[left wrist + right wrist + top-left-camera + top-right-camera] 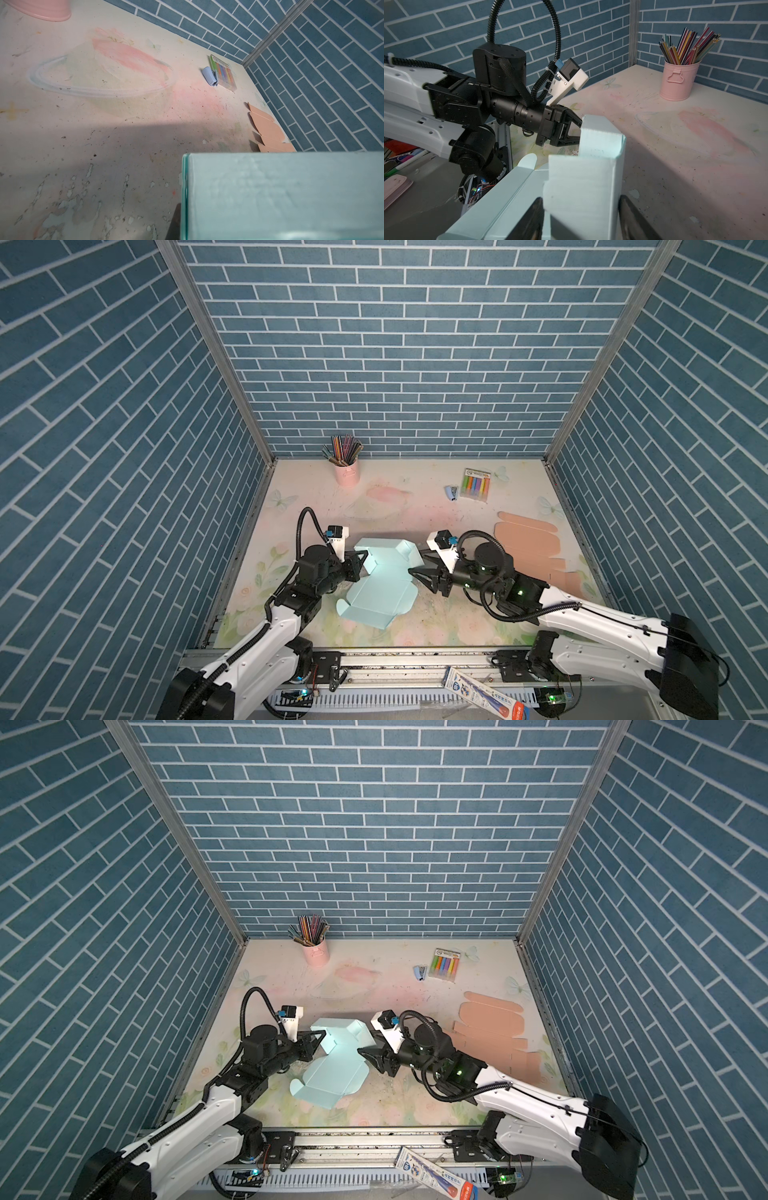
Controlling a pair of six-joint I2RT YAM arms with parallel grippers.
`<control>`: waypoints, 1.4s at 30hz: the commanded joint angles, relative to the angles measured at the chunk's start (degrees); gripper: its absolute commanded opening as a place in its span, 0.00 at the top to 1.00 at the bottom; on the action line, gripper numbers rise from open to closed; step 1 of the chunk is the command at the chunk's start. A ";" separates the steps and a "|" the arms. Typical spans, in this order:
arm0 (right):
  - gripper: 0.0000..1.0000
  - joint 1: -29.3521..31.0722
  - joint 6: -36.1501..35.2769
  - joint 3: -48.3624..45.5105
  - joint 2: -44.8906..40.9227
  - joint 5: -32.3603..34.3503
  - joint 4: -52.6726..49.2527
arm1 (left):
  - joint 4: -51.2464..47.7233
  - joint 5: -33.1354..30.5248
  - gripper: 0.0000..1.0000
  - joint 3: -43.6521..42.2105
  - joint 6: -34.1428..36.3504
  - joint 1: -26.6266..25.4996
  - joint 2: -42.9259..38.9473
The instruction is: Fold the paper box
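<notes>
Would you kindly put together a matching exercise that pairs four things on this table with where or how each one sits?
Things:
1. light blue paper box
2. peach cardboard sheet
3. pink pencil cup
4. small stapler

Places or states:
A. stands near the back wall
B. lies flat by the right wall
C. lies beside the pack of markers
D. partly folded, with walls raised at its far end

Pairs: 1-D, 2-B, 3-A, 4-C.
</notes>
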 commanded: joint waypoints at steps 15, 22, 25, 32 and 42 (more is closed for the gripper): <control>0.43 -12.06 4.69 -8.62 -18.43 -26.37 7.21 | 6.46 5.88 1.00 1.63 1.03 -2.14 1.51; 0.52 -16.80 6.35 -8.41 -14.58 -21.30 3.75 | 6.18 5.68 1.00 1.43 0.88 -2.26 0.67; 0.56 -17.24 7.00 -7.59 -9.94 -24.56 6.33 | 6.12 5.78 1.00 1.43 0.86 -2.49 0.65; 0.49 -15.15 6.00 -5.90 -6.49 -27.49 8.58 | 5.78 5.29 1.00 1.33 1.03 -2.83 0.14; 0.54 -10.74 4.79 -4.52 -1.12 -27.83 10.35 | 6.03 5.16 1.00 1.50 1.11 -2.95 1.10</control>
